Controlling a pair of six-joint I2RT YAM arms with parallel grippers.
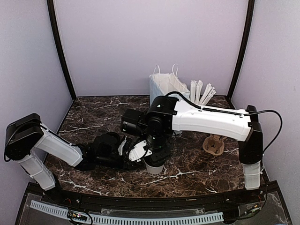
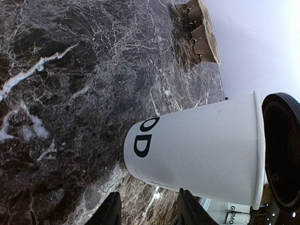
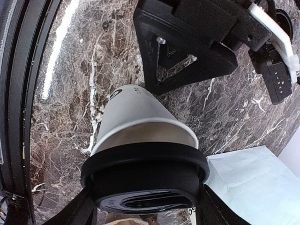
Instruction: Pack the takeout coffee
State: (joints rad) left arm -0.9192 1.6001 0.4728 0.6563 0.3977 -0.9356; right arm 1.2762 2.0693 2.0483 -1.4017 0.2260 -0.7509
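The takeout coffee cup is white with dark letters and stands on the marble near the front middle. In the left wrist view the cup lies just past my left gripper, which is open with only table between its fingers. The right finger tip overlaps the cup's lower side. From above, the left gripper sits close to the cup's left. My right gripper is shut on the round black lid, right at the cup's rim. A thin gap shows between the lid and the rim.
A white paper bag with handles stands at the back middle, and a cup of white sticks is to its right. A brown pulp carrier lies right of the cup. The right arm spans the middle of the table.
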